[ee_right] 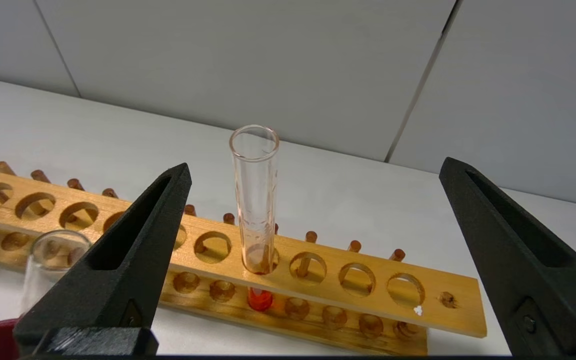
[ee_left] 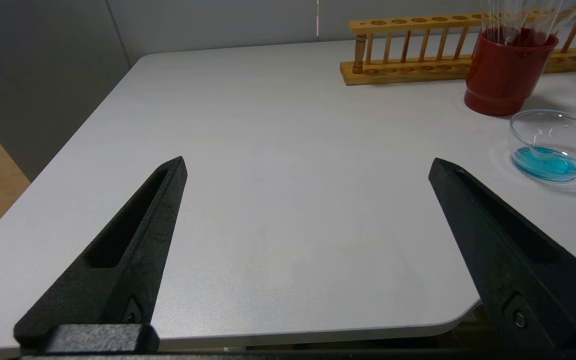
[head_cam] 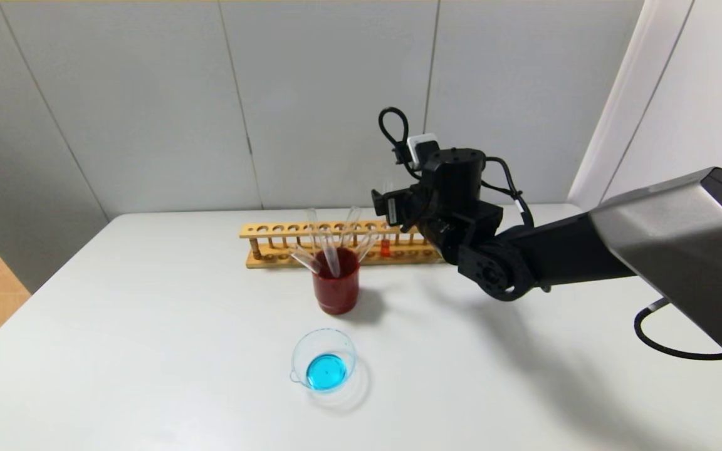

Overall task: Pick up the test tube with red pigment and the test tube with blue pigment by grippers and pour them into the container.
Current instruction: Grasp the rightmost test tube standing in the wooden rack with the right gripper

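Observation:
The test tube with red pigment stands upright in the wooden rack, with orange-red liquid at its bottom. My right gripper is open at the rack. In the right wrist view the tube stands between the spread fingers of the right gripper, nearer one finger and untouched. The container sits at the table's front centre with blue liquid in it. No tube with blue pigment shows. My left gripper is open and empty over the table's front left part, out of the head view.
A dark red cup with several colourless tubes stands between the rack and the container. In the left wrist view the cup, the rack and the container lie far off. The table's front edge is close below the left gripper.

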